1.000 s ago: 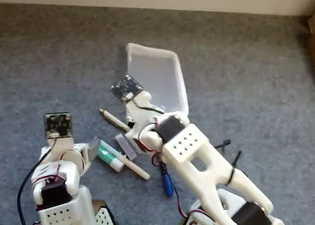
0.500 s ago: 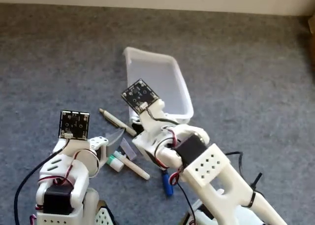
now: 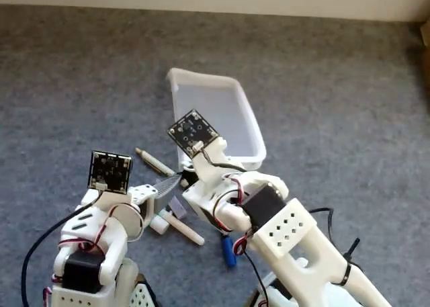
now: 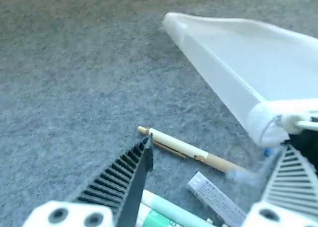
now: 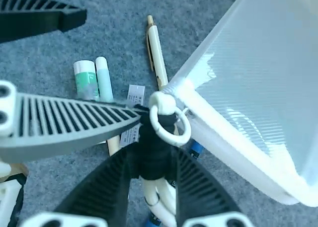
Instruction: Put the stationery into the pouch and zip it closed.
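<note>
The pouch (image 3: 215, 112) looks like frosted, finely ribbed plastic; the worktop (image 3: 336, 85) is matt, fuzzy grey cloth; the pen (image 4: 189, 150) is smooth plastic.

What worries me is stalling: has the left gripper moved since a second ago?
Yes. The left gripper moved toward the beige pen, which stayed put.

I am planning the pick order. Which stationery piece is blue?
The short blue pen beside the right arm. The long pen is beige, and the glue stick is green and white.
</note>
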{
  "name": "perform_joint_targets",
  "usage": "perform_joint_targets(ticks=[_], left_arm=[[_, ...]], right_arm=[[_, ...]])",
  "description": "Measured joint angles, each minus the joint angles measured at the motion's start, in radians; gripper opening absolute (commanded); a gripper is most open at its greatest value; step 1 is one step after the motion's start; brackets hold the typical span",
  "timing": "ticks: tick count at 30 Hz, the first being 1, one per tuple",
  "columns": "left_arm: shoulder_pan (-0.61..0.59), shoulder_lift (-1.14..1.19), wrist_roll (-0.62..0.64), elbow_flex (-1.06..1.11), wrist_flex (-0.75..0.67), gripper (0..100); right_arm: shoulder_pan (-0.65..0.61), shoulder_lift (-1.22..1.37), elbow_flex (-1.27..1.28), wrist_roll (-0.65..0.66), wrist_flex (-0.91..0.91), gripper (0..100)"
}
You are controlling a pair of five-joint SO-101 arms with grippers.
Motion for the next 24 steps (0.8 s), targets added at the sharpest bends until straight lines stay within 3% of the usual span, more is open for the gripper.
perform_joint_targets(ticks=[9, 24], left_arm=[[0.003, 0.003, 0.005, 0.049, -0.06, 35], [0.009, 0.003, 0.005, 0.069, -0.084, 17]], right_arm=[[-0.034, 0.0, 0.0, 0.0, 0.04, 0.5], [-0.038, 0.0, 0.0, 0.0, 0.048, 0.5]])
